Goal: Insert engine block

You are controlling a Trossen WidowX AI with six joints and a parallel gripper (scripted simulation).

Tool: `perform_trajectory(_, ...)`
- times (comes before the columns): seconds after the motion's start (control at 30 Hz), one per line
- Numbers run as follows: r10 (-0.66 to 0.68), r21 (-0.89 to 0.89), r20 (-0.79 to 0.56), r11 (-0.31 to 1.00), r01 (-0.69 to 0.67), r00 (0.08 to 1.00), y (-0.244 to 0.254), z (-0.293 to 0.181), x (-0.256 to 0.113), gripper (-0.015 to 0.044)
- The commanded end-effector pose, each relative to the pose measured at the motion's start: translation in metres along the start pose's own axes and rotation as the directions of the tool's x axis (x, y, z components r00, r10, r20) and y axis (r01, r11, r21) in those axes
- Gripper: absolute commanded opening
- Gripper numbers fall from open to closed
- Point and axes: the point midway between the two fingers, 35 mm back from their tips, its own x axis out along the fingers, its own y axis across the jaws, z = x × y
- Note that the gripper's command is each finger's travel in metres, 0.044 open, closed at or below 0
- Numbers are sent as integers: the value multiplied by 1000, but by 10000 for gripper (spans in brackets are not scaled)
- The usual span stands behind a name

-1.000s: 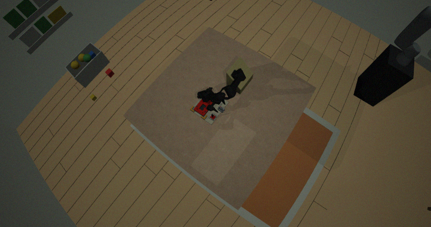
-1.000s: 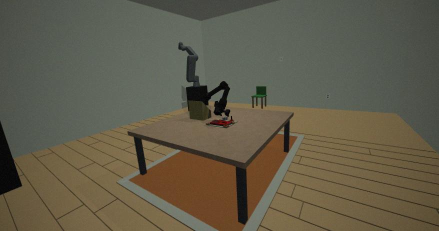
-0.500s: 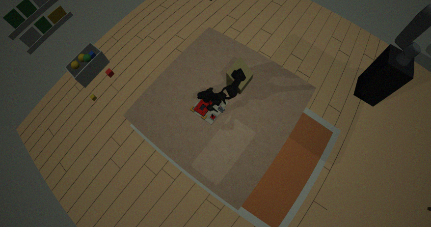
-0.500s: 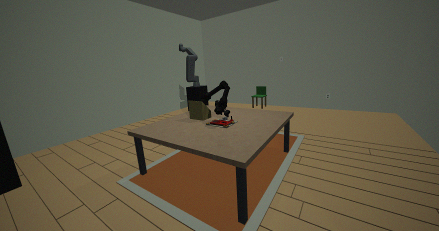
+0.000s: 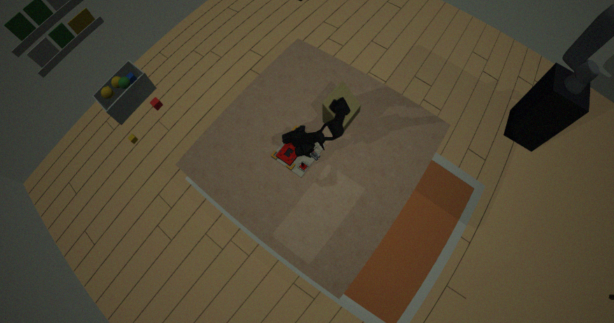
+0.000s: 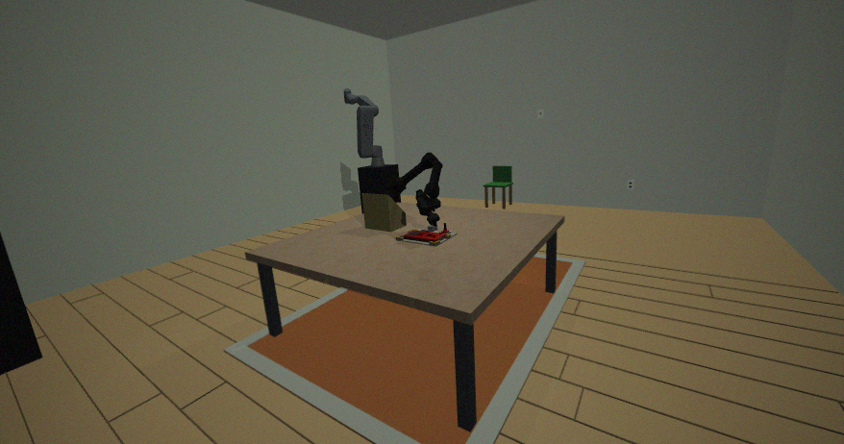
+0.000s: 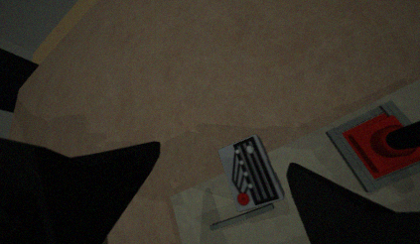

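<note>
The engine block (image 7: 253, 171) (image 5: 315, 154) (image 6: 433, 228) is grey with black stripes and a red round cap. It stands on the pale board (image 7: 192, 208), beside a thin grey bar (image 7: 241, 217). The red car body (image 5: 284, 153) (image 6: 420, 236) with a dark opening is at the other end of the board, outside the wrist view. My gripper (image 7: 222, 159) is open and empty. In the wrist view the engine block shows between its fingertips, nearer the right one. The exact height of the fingers above the block, and the block's underside, cannot be told.
A red square part (image 7: 362, 145) with a black peg sits in a grey frame (image 7: 357, 178) right of the right finger. Small yellow parts (image 5: 290, 166) edge the board. An olive stand (image 5: 351, 102) (image 6: 379, 212) is behind it on the table (image 5: 240, 128) (image 6: 354, 264).
</note>
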Motion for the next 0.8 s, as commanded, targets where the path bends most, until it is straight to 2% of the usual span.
perform_trajectory(0.0, -3, 99, -27, 995, 6, 1000, 2, 1, 0, 440)
perform_trajectory(0.37, -24, 429, -107, 901, 68, 994, 8, 4, -3, 440)
perform_trajectory(0.77, -63, 719, -190, 670, 183, 980, 12, 8, -6, 440)
